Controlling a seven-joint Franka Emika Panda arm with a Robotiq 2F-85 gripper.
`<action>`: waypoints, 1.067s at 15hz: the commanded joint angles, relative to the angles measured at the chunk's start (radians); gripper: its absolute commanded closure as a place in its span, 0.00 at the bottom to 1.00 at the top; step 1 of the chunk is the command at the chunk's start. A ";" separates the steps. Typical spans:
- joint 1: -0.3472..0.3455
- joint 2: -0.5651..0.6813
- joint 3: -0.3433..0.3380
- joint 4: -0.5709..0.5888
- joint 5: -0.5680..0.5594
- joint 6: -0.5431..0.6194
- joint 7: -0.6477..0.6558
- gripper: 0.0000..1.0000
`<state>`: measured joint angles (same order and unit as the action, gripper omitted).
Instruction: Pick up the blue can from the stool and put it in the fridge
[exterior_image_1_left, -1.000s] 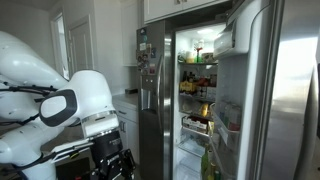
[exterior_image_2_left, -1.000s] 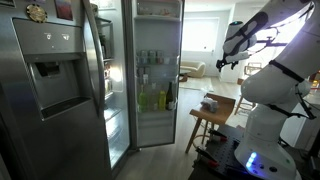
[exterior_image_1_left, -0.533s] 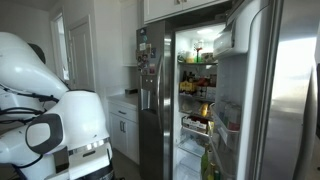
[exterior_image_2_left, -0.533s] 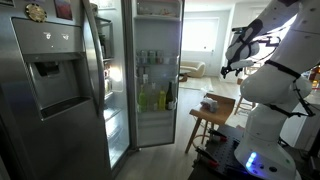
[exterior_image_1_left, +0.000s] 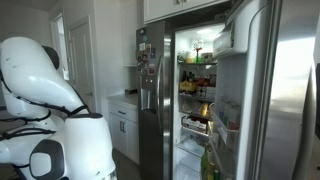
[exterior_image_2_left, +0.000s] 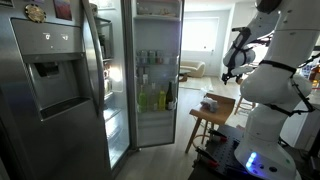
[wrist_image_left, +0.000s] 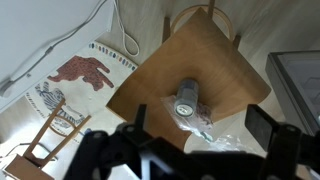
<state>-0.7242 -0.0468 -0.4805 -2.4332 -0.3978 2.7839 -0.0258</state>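
Note:
In the wrist view the blue can (wrist_image_left: 187, 101) stands on the wooden stool (wrist_image_left: 150, 75). I see it from above, with its silver top and a bluish side. My gripper (wrist_image_left: 200, 125) hangs well above it, open, with its dark fingers spread to either side. In an exterior view the gripper (exterior_image_2_left: 228, 73) is high over the stool (exterior_image_2_left: 213, 108), and the can is too small to make out there. The fridge (exterior_image_1_left: 200, 90) stands open with a lit white interior and stocked shelves; it also shows in the other exterior view (exterior_image_2_left: 150, 80).
A crumpled clear plastic bag (wrist_image_left: 215, 130) lies on the stool against the can. A second small stool (wrist_image_left: 45, 140) and a patterned rug (wrist_image_left: 80, 75) are on the floor. White cabinets (exterior_image_1_left: 125, 125) stand beside the fridge. The robot's body (exterior_image_2_left: 265, 120) is close to the stool.
My arm has swung and the gripper has come down toward the stool. In one exterior view the gripper has left the picture and the white arm body fills the left.

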 joint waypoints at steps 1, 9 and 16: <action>0.006 0.011 -0.006 0.008 0.011 -0.001 -0.012 0.00; 0.011 0.081 -0.010 0.074 0.108 0.022 -0.007 0.00; -0.038 0.285 0.030 0.233 0.402 0.095 -0.122 0.00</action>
<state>-0.7237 0.1294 -0.4826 -2.2885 -0.1022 2.8453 -0.0714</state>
